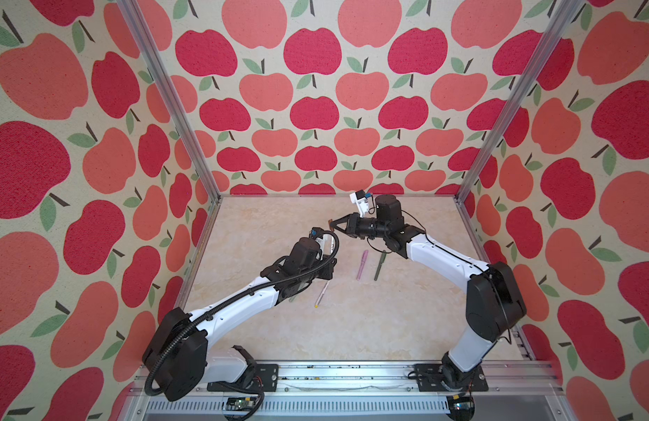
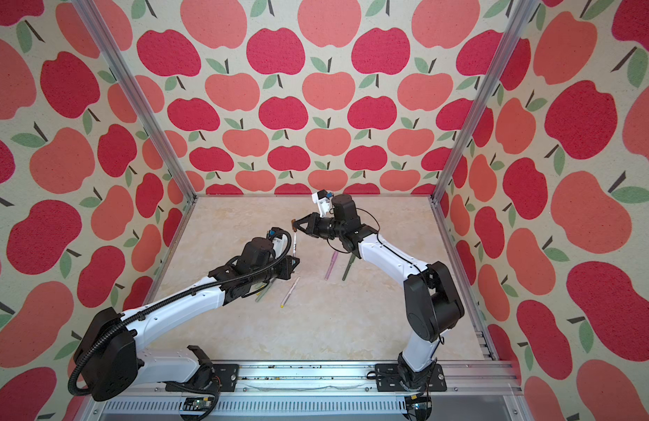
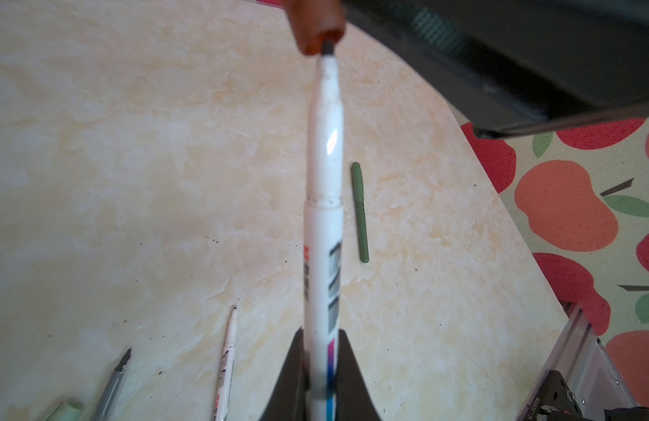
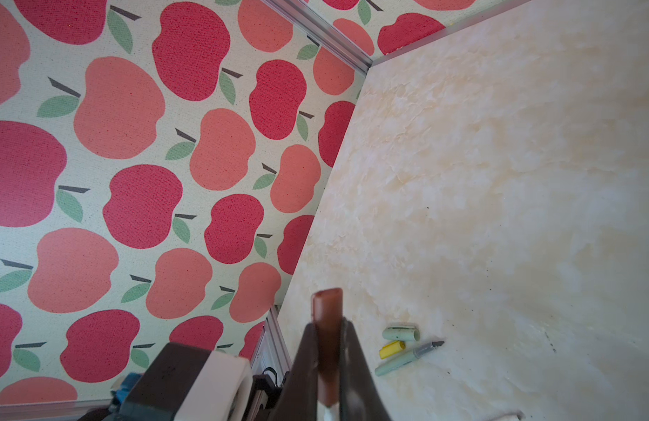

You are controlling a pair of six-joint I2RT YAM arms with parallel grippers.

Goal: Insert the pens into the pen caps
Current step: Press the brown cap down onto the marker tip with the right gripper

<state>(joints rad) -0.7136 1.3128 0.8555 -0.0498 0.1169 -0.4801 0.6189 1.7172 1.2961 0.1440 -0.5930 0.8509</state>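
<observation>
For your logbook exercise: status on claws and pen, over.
Left claw shut on white pen. Right claw shut on brown cap. Tip at cap mouth; nothing between.

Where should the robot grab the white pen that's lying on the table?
Probably mid-barrel, coming straight down from above and pinching across its thin width. The white pen lies flat on the table with bare surface on either side, and that hold leaves its dark tip free for a cap.

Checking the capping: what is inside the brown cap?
The dark tip of the white pen, at the mouth of the brown cap; the cap wall hides how deep.
</observation>
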